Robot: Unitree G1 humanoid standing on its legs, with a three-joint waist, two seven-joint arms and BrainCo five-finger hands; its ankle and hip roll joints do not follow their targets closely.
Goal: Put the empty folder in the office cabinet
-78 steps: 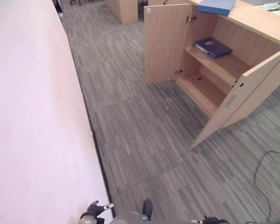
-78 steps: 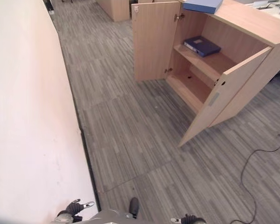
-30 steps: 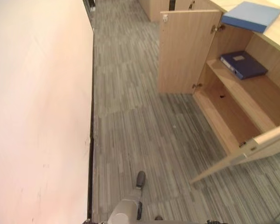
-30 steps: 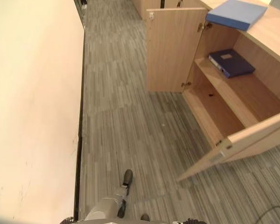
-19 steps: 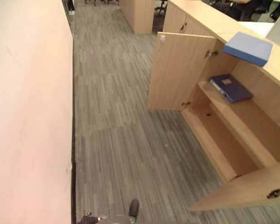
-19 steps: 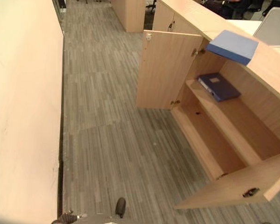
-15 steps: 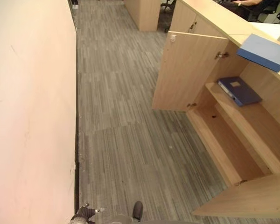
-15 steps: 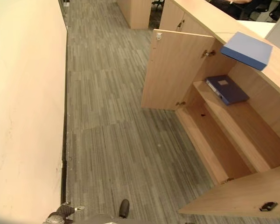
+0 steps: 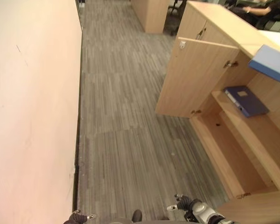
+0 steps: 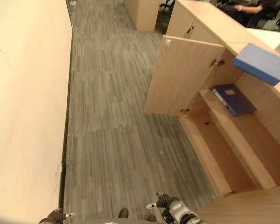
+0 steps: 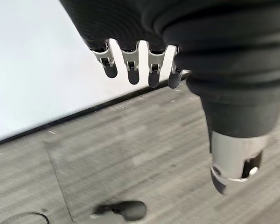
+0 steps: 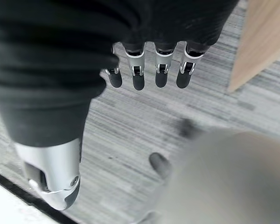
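A light blue folder (image 9: 273, 62) lies on top of the wooden office cabinet (image 9: 222, 24), sticking out over its front edge. Below it the cabinet stands open, its far door (image 9: 191, 78) swung wide. A dark blue folder (image 10: 233, 99) lies flat on the upper shelf, and the bottom shelf (image 9: 229, 150) is bare. My left hand (image 11: 132, 70) hangs open by the wall, low at the left (image 9: 79, 217). My right hand (image 12: 138, 75) hangs open too, over the carpet, short of the cabinet (image 9: 190, 206). Neither hand holds anything.
A pale wall (image 9: 28, 116) runs along the whole left side. The cabinet's near door (image 9: 259, 211) juts out at the lower right. A second wooden unit (image 9: 152, 13) stands far down the carpeted aisle. A person's arm (image 9: 255, 9) rests over their lap behind the cabinet.
The camera has swung, shifting the whole scene, and the cabinet now lies further right. My right hand has come further into view at the bottom. Both folders lie where they were.
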